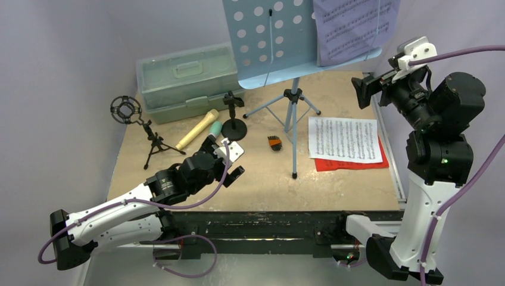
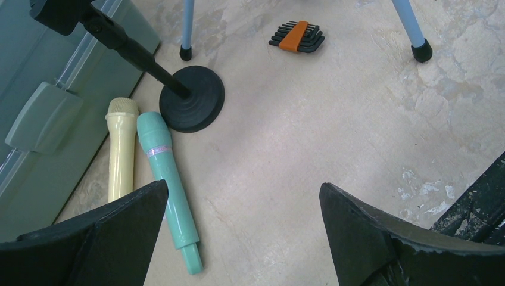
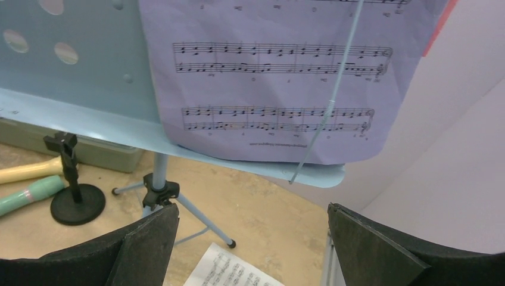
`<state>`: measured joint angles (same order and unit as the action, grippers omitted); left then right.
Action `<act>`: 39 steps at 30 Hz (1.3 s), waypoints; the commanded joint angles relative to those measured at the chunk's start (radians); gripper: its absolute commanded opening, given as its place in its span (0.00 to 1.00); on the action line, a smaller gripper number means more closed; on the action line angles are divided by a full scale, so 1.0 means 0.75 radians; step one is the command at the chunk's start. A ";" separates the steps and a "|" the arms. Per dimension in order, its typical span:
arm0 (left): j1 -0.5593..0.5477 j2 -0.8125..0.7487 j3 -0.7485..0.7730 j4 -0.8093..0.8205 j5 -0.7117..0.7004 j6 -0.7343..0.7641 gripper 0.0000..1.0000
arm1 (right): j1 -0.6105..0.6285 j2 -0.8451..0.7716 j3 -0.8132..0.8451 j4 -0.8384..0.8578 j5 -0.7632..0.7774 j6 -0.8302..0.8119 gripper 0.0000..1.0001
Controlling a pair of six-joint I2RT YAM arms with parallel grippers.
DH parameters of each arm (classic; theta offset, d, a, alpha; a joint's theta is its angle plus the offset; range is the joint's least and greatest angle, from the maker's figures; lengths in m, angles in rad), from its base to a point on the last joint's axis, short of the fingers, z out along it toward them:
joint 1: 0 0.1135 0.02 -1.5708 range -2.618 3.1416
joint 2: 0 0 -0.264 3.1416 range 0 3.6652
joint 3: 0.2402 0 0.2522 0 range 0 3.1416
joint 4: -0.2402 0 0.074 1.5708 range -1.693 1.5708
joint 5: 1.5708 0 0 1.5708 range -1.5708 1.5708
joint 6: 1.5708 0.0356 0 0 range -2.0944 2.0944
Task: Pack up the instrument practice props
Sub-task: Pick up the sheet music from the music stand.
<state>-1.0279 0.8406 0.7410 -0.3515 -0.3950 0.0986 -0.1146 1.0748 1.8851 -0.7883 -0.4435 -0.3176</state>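
Here we see both arms poised and nothing yet packed. The left gripper (image 2: pixel 243 199) hangs low over the table (image 1: pixel 268 190), its jaws spread wide and empty. The teal microphone (image 2: pixel 175 205) lies just inside its left finger, at about 8 o'clock in the wrist view, side by side with the tan microphone (image 2: pixel 121 149). We judge the spread is set to straddle the teal one for a first pick. The round-base mic holder (image 2: pixel 192 98) stands at 11 o'clock from the jaws, just past the microphones' heads, and a hex key set (image 2: pixel 296 37) lies at 12. The right gripper (image 3: pixel 253 217), equally wide and empty, is raised at the table's 2 o'clock. It faces the purple music sheet (image 3: pixel 268 77), which leans on the light-blue music rack (image 1: pixel 268 42) under a thin wire arm. The white music sheet (image 1: pixel 344 139) lies over the red music sheet (image 1: pixel 351 164) at 3 o'clock. The ring-top tripod holder (image 1: pixel 140 128) stands at 9. The pale green case (image 1: pixel 184 80), lid shut, waits at 11; we reckon it must be opened first.
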 commanded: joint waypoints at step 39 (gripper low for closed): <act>0.008 -0.043 0.012 0.063 0.046 0.019 0.99 | -0.142 0.188 0.180 0.063 -0.276 0.080 0.99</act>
<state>-1.0279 0.8299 0.7410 -0.3500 -0.3695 0.0986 -0.2161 1.1744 1.9705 -0.7101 -0.3813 -0.2031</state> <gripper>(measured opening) 0.992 0.987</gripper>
